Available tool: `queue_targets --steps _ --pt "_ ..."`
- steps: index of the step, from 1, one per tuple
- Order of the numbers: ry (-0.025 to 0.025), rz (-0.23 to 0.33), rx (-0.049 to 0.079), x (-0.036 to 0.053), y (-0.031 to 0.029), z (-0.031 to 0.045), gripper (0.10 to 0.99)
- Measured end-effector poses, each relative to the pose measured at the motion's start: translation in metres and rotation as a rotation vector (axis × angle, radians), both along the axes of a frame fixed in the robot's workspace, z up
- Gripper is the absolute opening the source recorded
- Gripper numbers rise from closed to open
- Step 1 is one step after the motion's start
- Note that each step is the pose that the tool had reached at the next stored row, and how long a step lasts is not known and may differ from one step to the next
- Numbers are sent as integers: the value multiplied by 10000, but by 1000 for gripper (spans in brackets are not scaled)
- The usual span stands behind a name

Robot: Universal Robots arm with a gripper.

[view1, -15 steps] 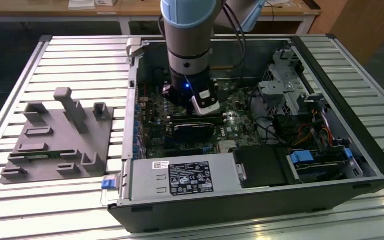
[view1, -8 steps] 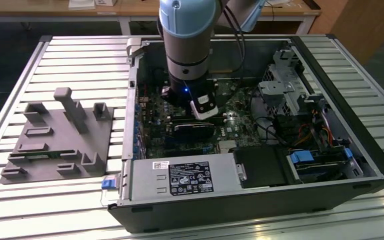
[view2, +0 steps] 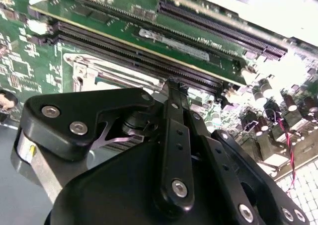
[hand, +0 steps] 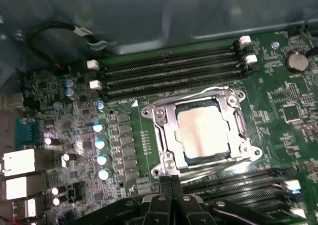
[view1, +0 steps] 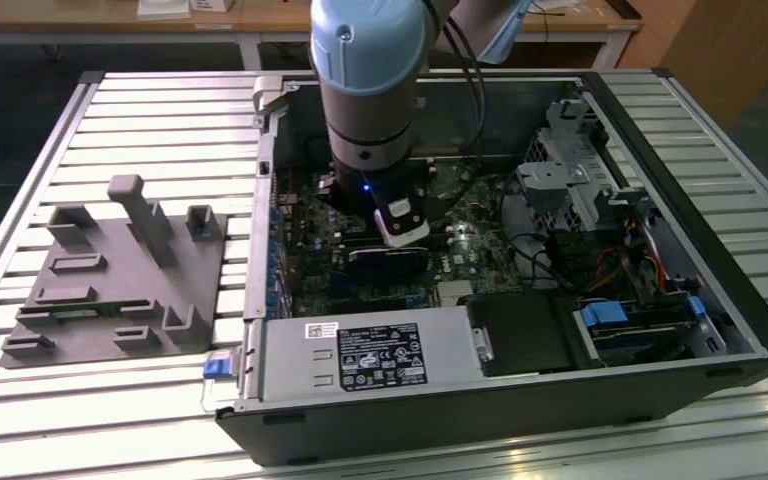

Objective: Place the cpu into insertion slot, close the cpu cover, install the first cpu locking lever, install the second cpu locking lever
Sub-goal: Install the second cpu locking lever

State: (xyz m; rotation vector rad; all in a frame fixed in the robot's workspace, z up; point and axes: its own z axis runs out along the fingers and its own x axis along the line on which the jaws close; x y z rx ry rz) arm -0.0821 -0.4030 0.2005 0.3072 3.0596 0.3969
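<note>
Presently the cpu sits in the insertion slot under the lowered cpu cover, with the gripper just beside that slot, fingers together, holding nothing.

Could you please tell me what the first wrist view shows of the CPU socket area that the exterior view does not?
First wrist view: the cpu lying in the insertion slot, the cpu cover down around it, and the gripper shut beside the socket. Exterior view: the open computer case on the slatted table, beside a grey fixture. Both: the green motherboard.
</note>
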Motion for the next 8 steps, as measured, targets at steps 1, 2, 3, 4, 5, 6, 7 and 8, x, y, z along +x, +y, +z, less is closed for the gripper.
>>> queue_targets --steps 1,2,3,4,5,6,7,8 --pt "0 2 70 -5 -2 -8 106" --pt "0 2 123 -9 -3 -18 106" --pt "0 2 167 -13 -5 -29 106" --pt "-1 1 209 -18 -6 -42 106" --pt "-1 -1 250 -24 -6 -54 106" --pt "-1 1 289 -29 -6 -66 106" --pt "0 2 325 -34 -6 -76 106" --pt "0 2 356 -39 -6 -86 106"
